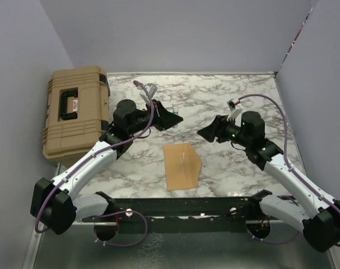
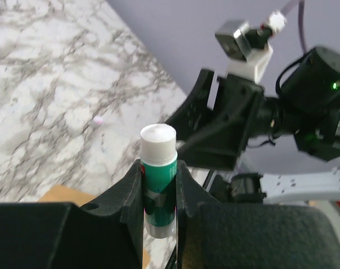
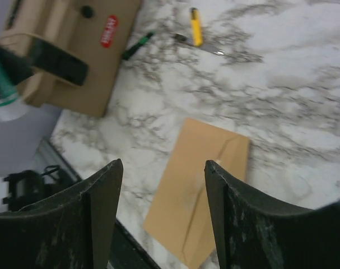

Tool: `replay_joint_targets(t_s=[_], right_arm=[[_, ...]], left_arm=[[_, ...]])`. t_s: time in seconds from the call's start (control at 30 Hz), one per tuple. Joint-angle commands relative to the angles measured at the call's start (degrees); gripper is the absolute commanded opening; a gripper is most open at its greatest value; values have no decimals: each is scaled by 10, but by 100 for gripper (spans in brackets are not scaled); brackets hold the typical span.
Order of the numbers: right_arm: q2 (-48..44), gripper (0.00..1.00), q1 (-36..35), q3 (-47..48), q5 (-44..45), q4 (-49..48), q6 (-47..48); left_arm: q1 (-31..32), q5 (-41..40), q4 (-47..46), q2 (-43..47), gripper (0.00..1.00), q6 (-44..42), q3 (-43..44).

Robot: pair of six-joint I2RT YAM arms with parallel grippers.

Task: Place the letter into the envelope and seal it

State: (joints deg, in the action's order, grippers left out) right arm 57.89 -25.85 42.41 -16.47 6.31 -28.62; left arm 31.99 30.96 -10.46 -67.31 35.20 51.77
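The tan envelope [image 1: 182, 166] lies flat on the marble table near the front middle, with its pointed flap open to the right and its seams facing up; it also shows in the right wrist view [image 3: 203, 185]. The letter is not in view. My left gripper [image 1: 168, 116] hovers above the table behind and left of the envelope, shut [image 2: 158, 168] on a green glue stick [image 2: 158, 174] with a white cap pointing to the back. The glue stick also shows in the right wrist view [image 3: 1, 84]. My right gripper [image 1: 206, 133] is open and empty [image 3: 163, 165], held above the envelope's far right side.
A tan toolbox [image 1: 77, 112] with a black handle stands at the left edge of the table. A yellow utility knife [image 3: 196, 27] and a green pen [image 3: 137, 46] lie at the back near it. A black rail [image 1: 181, 206] runs along the table's near edge.
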Motion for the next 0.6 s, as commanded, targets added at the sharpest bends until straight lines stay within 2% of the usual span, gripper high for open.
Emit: replay_joint_targets(t_s=[0.0,0.23,0.57], right_arm=[[-43,65,-17,8,-168,-87,-49],[-19,68,-34,85,-154,-89,-106],[67,69,-69,166,-124,-77,-116]], left_arm=[[4,-47,-144,-24,0,125,17],[5,-79,-146,-53,0,243,47],[6,-72,-146,-54,0,257,48]])
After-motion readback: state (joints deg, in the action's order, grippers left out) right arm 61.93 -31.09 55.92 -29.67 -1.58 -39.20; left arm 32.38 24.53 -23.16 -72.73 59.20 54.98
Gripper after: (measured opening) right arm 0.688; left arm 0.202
